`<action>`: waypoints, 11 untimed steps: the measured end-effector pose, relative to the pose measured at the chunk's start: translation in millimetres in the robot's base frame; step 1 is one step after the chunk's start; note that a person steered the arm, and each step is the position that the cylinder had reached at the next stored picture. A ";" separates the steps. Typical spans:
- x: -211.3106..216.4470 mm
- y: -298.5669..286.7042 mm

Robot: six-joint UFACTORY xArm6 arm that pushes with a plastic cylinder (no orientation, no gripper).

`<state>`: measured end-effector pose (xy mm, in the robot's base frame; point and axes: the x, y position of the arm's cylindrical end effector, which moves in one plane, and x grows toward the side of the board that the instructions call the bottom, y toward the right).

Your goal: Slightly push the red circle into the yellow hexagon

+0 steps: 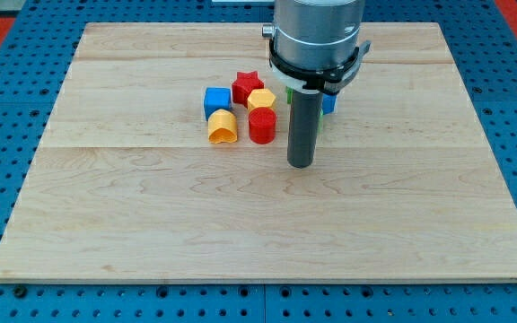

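Note:
The red circle (262, 126) stands on the wooden board, touching the yellow hexagon (260, 100) just above it in the view. My tip (301, 164) rests on the board to the right of the red circle and slightly below it, a small gap apart. The rod rises from the tip to the arm's grey body at the view's top.
A red star (247, 86) sits above-left of the hexagon. A blue cube (217, 100) and a yellow arch-like block (223, 128) lie to the left. A blue block (328, 103) and a green block (289, 93) are mostly hidden behind the arm. The board (151, 224) sits on a blue pegboard.

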<state>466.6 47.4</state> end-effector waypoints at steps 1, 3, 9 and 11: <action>0.0 -0.4; 0.0 -1.3; -10.4 -23.9; -35.9 -23.9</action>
<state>430.7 23.5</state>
